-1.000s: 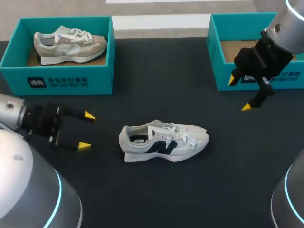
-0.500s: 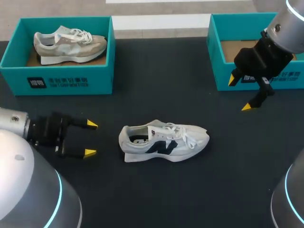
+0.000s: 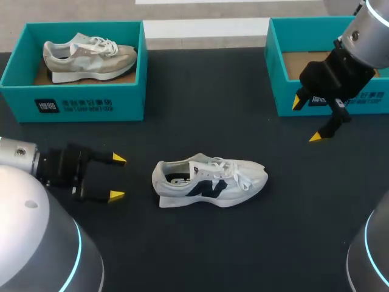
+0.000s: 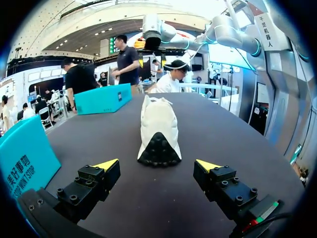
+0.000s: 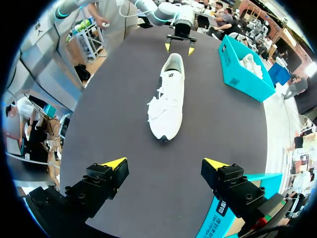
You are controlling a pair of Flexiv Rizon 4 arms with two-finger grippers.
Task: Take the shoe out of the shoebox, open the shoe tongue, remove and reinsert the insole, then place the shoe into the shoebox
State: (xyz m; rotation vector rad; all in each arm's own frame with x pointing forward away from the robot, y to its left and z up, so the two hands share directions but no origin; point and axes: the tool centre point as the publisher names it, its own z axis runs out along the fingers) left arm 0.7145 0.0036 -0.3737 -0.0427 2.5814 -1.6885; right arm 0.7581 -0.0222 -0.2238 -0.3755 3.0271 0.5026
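A white shoe [image 3: 209,182] with a dark side logo lies on its sole in the middle of the black table, heel toward my left arm. My left gripper [image 3: 115,177] is open, level with the heel and a short gap away from it; in its wrist view the heel of the shoe [image 4: 158,130] sits just ahead between the fingers of my left gripper [image 4: 157,165]. My right gripper [image 3: 307,120] hangs open above the table in front of the empty teal shoebox [image 3: 328,103]. From the right wrist the shoe [image 5: 167,99] lies well ahead, toe nearest my right gripper [image 5: 168,163].
A second teal shoebox [image 3: 79,100] at the back left holds a beige shoe [image 3: 89,56]. In the right wrist view that box [image 5: 243,69] sits beyond the shoe, with my left gripper [image 5: 179,47] at the shoe's far end.
My left gripper moved toward the shoe's heel and slightly toward the front edge, and is still moving. My right arm and the shoe stayed where they were.
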